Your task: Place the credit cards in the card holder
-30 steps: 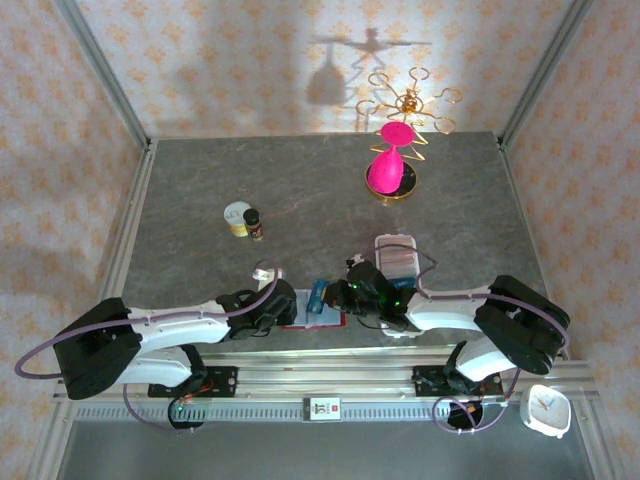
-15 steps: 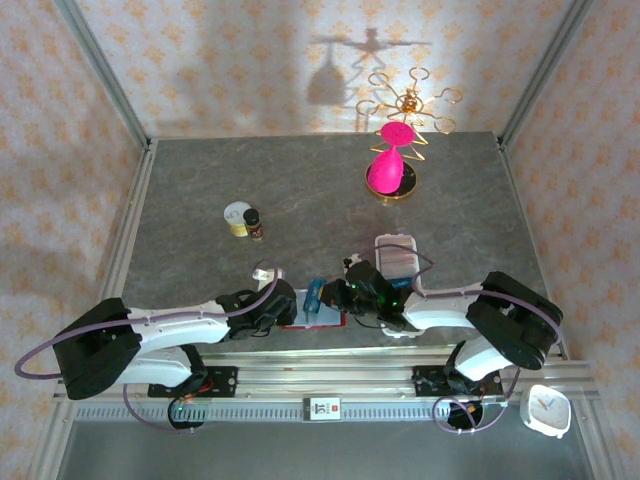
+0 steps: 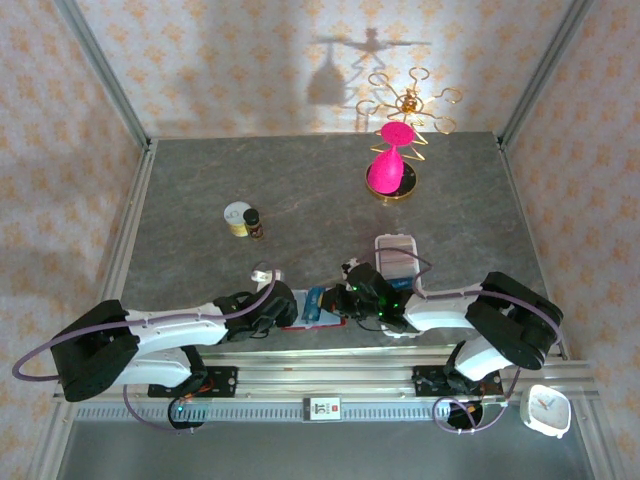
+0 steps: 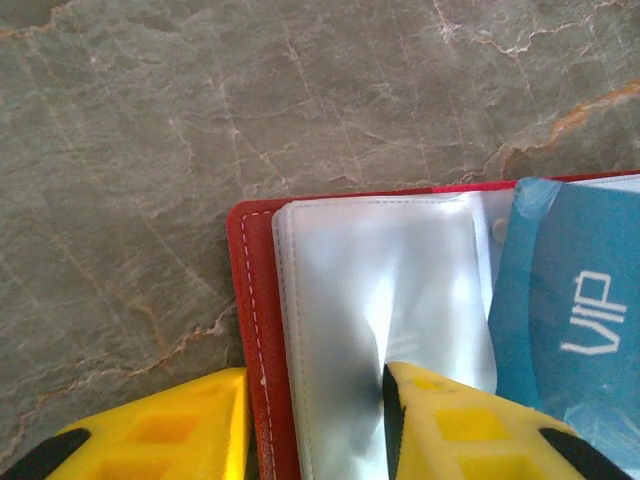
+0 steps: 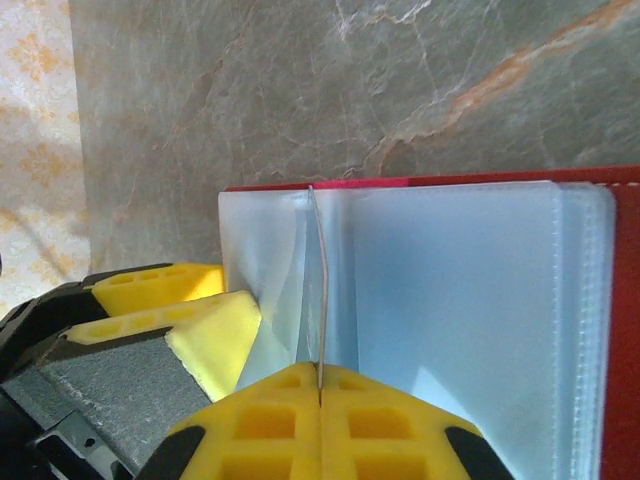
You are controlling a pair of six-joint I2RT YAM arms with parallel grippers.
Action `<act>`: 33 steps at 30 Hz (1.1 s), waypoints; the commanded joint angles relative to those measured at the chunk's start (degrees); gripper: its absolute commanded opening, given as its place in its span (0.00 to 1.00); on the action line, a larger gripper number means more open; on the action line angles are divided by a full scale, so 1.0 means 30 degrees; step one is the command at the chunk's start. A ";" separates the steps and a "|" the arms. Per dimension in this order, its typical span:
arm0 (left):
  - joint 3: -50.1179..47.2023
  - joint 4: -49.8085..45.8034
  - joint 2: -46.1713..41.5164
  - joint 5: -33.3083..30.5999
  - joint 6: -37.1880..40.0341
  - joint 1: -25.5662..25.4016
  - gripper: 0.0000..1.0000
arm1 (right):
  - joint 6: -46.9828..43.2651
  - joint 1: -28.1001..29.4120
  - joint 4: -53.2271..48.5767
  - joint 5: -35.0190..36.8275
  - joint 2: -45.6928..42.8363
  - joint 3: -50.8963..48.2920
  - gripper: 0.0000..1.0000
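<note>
Change vs a sec ago, top cam: blue VIP card (image 3: 316,303) sits lower and flatter over the card holder (image 3: 327,322) than before, and the right arm's elbow has swung in a bit to the left. Left arm is about where it was. Pose: both arms lie low along the near edge of the table (image 3: 320,190), forearms pointing at each other. The left gripper (image 3: 284,308) and right gripper (image 3: 337,302) meet over the red holder, which lies open btw the two bases.

Left wrist cam: left gripper (image 4: 312,385) is partway open, not clamped on anything. One finger (image 4: 180,425) is outside the holder's red edge over the stone, the other over the clear sleeve (image 4: 380,290). Blue card tilts in from the right over the sleeves.

Right wrist cam: right gripper (image 5: 320,385) is pinched tight on the card, seen edge-on as a thin pale line standing upright btw sleeves. Left gripper's fingers show lower left, at the sleeve's corner.
</note>
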 commanded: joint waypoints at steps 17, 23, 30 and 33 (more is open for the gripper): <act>-0.1080 0.0841 -0.0010 0.0703 -0.0600 -0.0098 0.36 | -0.0823 0.0112 -0.0484 -0.1896 0.1962 0.0853 0.00; -0.1197 0.1106 0.0025 0.0811 -0.0662 -0.0097 0.36 | -0.0878 0.0145 -0.0413 -0.2123 0.2292 0.1211 0.00; -0.1316 0.1486 0.0089 0.0936 -0.0687 -0.0099 0.36 | -0.1131 0.0153 -0.0374 -0.2483 0.3121 0.2018 0.00; -0.1347 0.1781 0.0096 0.1122 -0.0714 -0.0104 0.36 | -0.1146 0.0144 -0.0383 -0.2516 0.3428 0.2337 0.00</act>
